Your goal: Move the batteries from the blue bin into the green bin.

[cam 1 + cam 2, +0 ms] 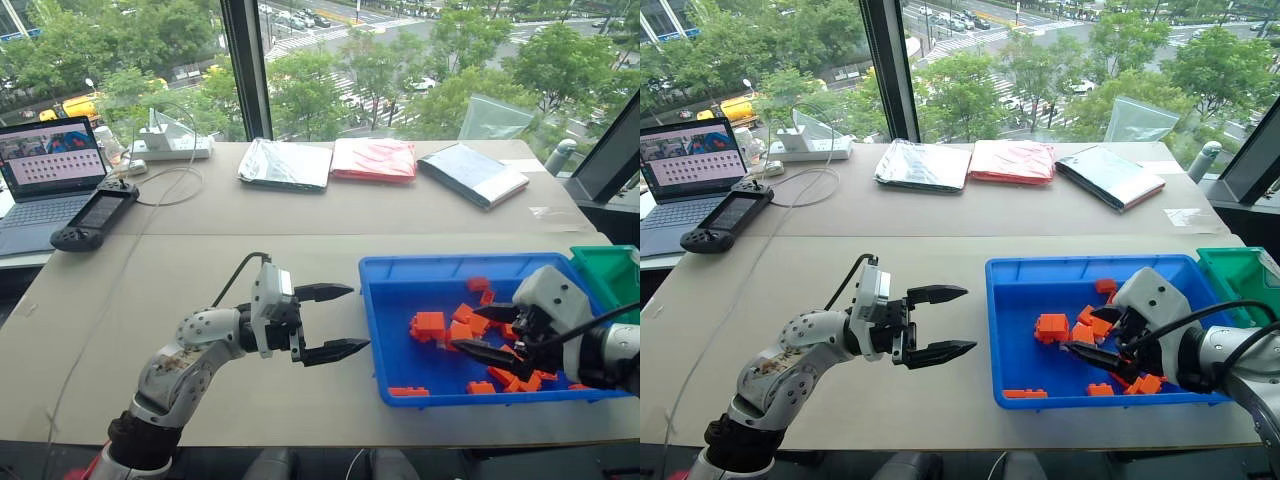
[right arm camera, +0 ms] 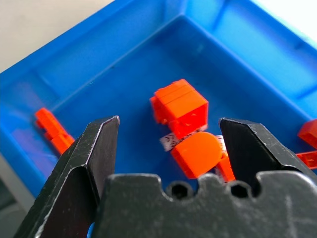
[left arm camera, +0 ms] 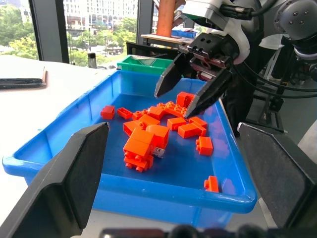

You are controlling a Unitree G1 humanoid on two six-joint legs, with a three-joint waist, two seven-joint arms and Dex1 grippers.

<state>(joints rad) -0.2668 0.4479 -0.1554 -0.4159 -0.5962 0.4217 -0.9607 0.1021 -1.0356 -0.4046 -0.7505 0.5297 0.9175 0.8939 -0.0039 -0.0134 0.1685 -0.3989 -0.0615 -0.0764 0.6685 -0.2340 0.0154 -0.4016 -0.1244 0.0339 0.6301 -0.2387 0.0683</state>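
Observation:
The blue bin [image 1: 440, 262] sits at the right of the table, holding several orange toy bricks [image 1: 430, 324]. A small silvery battery [image 2: 170, 141] peeks out from under an orange brick cluster, also seen as the battery [image 3: 159, 151]; most of it is hidden. My right gripper [image 1: 468, 328] hangs open just above the bricks in the blue bin, angled down, nothing between its fingers. The green bin [image 1: 605, 268] stands against the blue bin's far right corner. My left gripper [image 1: 358, 318] is open and level, just left of the blue bin's left wall, empty.
A laptop [image 1: 50, 175] and a black handheld controller [image 1: 95, 215] lie at the table's left. A power strip [image 1: 170, 148] and three flat packets [image 1: 285, 163] [image 1: 373, 158] [image 1: 472, 172] line the back edge by the window.

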